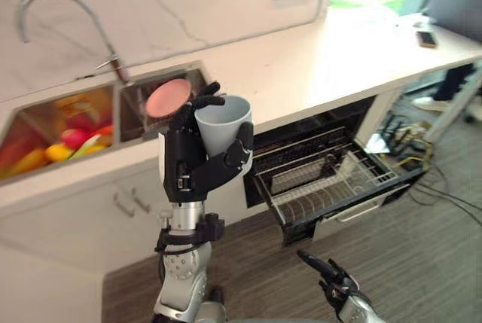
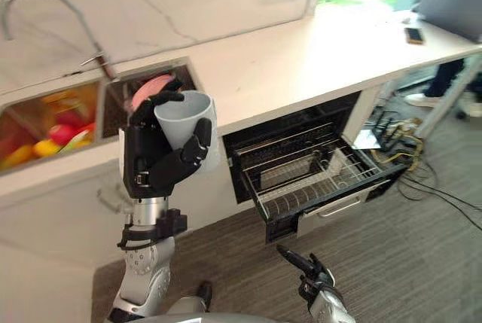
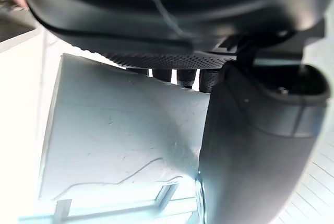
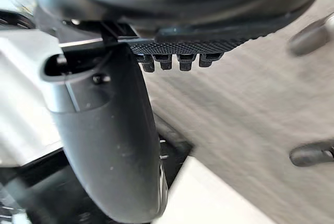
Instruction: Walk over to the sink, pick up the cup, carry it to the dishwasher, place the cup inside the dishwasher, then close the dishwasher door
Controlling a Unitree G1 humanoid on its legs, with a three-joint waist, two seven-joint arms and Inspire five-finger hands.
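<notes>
A pale blue-grey cup (image 1: 224, 124) is held upright in my left hand (image 1: 197, 159), raised in front of the counter edge beside the sink (image 1: 71, 116). Fingers and thumb curl round the cup (image 3: 120, 140), as the left wrist view shows up close. To the right, the dishwasher (image 1: 331, 176) stands open with its wire rack (image 1: 324, 180) pulled out, holding nothing that I can see. My right hand (image 1: 331, 274) hangs low over the wooden floor, its fingers relaxed and holding nothing.
The sink's left basin holds colourful fruit-like items (image 1: 68, 142); a pink round thing (image 1: 168, 97) sits in the right basin behind my hand. A curved tap (image 1: 68, 14) stands behind. A phone (image 1: 426, 38) lies on the counter. Cables (image 1: 407, 146) and a person's shoe (image 1: 429, 103) are at the right.
</notes>
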